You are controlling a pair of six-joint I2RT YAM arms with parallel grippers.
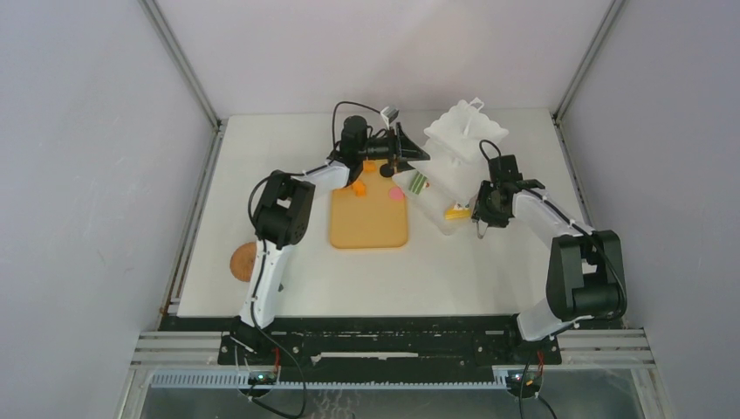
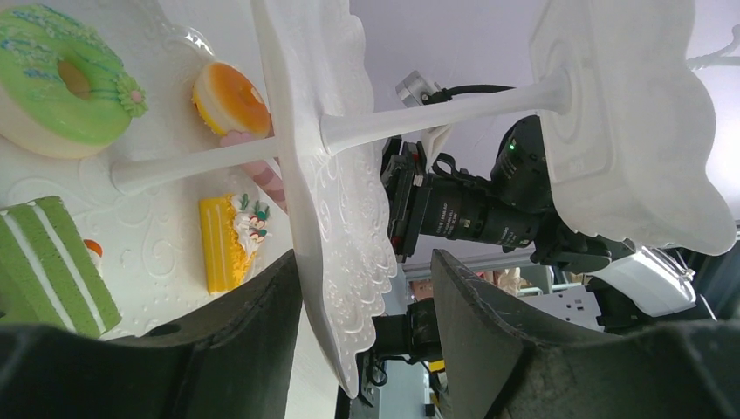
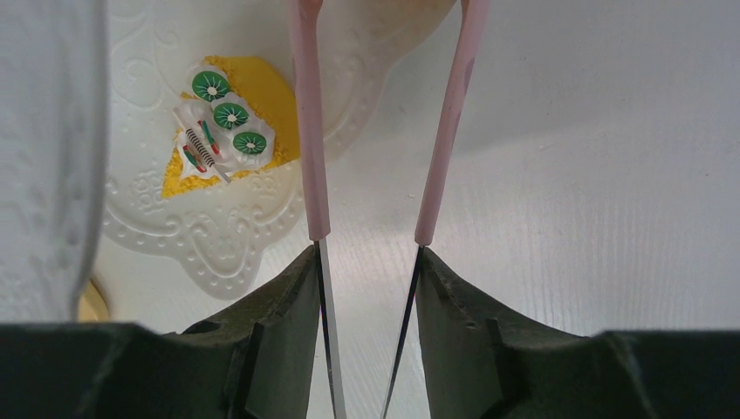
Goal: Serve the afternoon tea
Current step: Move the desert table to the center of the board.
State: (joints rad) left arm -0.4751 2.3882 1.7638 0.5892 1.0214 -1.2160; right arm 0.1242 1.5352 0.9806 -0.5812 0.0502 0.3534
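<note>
We're seeing the L jaws standing apart, straddling the middle-tier rim of the white tiered stand point(image 2: 340, 227). A gap is showing on one side, so they aren't clamping it; prob. they're bracketing the stand to steady it. The R jaws are grasping the pink tongs point(image 3: 305, 131) by both legs, so a squeeze would be closing them. The legs are spreading and the tips are running out of view, so we can't tell if they're carrying anything. The yellow wedge point(image 3: 229, 131) is lying on the bottom tier, approx. 10 o'clock from the tongs, w/ the green donut point(image 2: 65, 83) and an orange tart point(image 2: 231, 98) sharing that tier. Small pastries point(image 1: 358, 188) are waiting on the wooden board point(image 1: 369, 218), 8 o'clock from the stand. The L arm point(image 1: 279, 218) is reaching far fwd, wrist rolled sideways. The R arm point(image 1: 545, 218) is bending toward 11 o'clock, wrist dipping at the table point(image 1: 489, 271).
</note>
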